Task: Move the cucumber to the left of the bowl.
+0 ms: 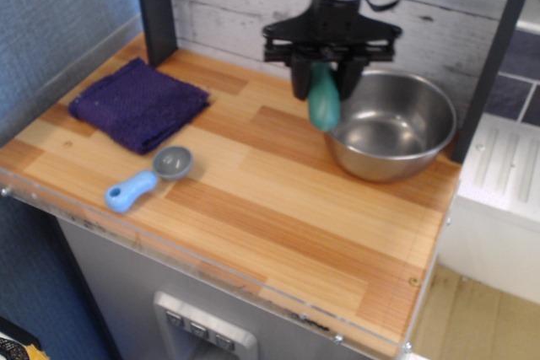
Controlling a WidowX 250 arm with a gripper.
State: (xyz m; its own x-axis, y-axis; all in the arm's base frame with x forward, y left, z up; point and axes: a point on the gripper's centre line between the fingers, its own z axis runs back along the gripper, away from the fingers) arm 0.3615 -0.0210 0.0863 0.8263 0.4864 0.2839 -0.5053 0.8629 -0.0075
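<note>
The teal-green cucumber (324, 104) hangs upright from my gripper (323, 83), which is shut on its upper end. It is held above the wooden counter, just left of the shiny steel bowl (392, 137) and beside the bowl's left rim. The bowl stands at the back right of the counter and looks empty. The cucumber's top is hidden between the black fingers.
A folded purple cloth (139, 102) lies at the back left. A grey scoop with a blue handle (148, 178) lies at the front left. A dark post (155, 6) stands at the back left, and the counter's right edge (439, 242) drops off beside the bowl.
</note>
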